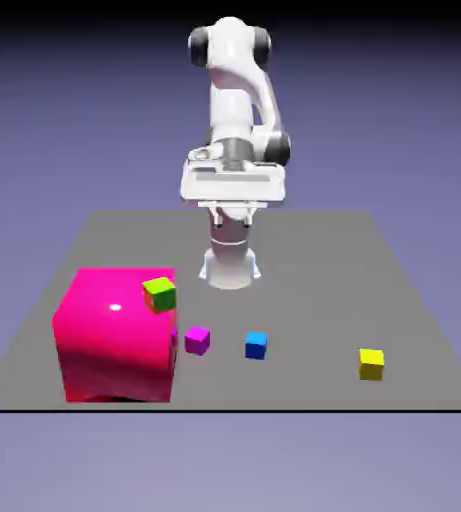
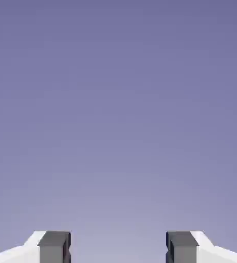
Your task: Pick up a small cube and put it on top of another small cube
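Gaping wide, pincer [image 2: 118, 249] empty, fingers [image 2: 54, 246] touching nothing.

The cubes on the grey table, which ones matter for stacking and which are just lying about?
For the job: small magenta cube, small blue cube, small yellow cube, small green cube, open gripper.

Lying about: big glossy pink cube.

Place: I read this as a rendered test scene, not a real room.
Backdrop: plain blue-violet all round, no walls or furniture I can see.
Surface: a flat grey table [image 1: 304, 250] with hard, clean edges.
Props: flat-coloured blocks, with a big pink cube [image 1: 114, 340] at 8 o'clock from the table's middle.
Machine: a white arm [image 1: 236, 120] at 12 o'clock.
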